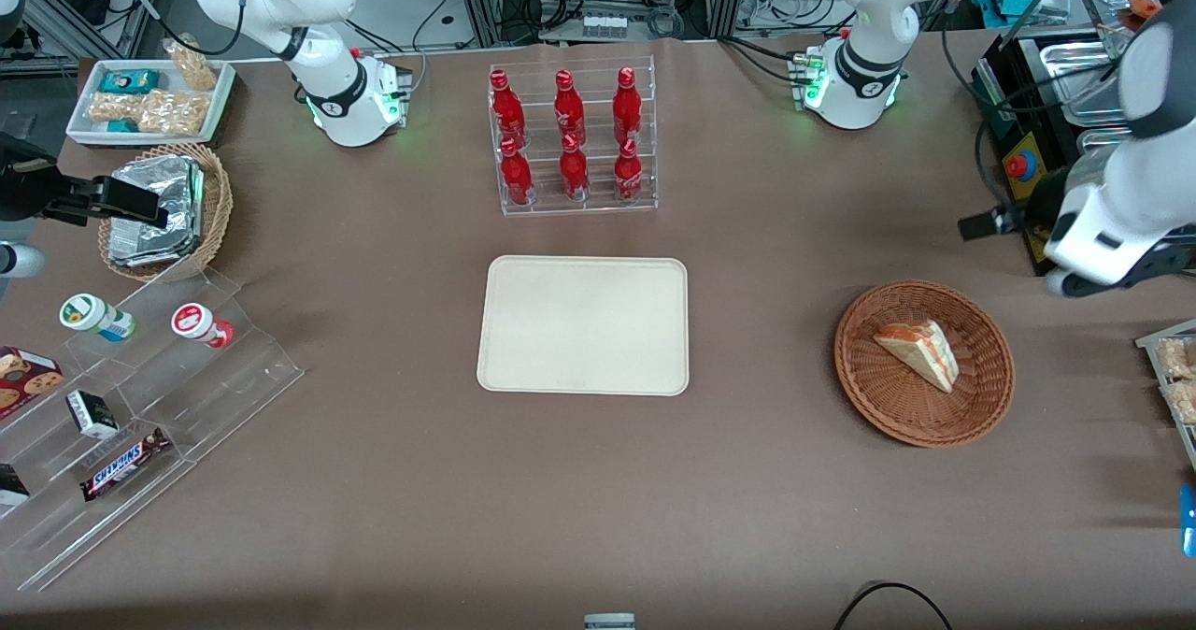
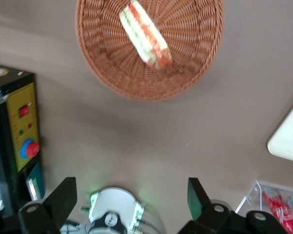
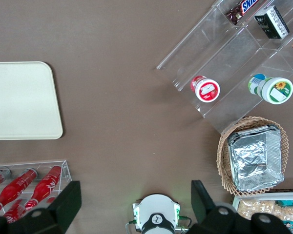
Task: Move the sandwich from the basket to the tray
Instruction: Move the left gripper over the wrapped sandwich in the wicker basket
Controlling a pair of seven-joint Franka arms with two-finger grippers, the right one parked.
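The sandwich (image 1: 920,351), a white-bread wedge with orange-red and green layers, lies in the round reddish-brown wicker basket (image 1: 878,406). Both also show in the left wrist view, the sandwich (image 2: 144,34) lying inside the basket (image 2: 136,83). The cream-beige tray (image 1: 584,324) lies flat at the table's middle, bare; a corner of it shows in the left wrist view (image 2: 290,139). My left gripper (image 1: 983,226) hangs above the table, farther from the front camera than the basket and apart from it. Its fingers (image 2: 63,195) stand wide apart and hold nothing.
A clear rack of red bottles (image 1: 572,139) stands farther back than the tray. A control box with a red button (image 1: 1023,167) stands beside my gripper. Snack packs (image 1: 1177,378) lie at the working arm's end. An acrylic shelf (image 1: 140,396) and a tan basket of foil packs (image 1: 168,209) are at the parked arm's end.
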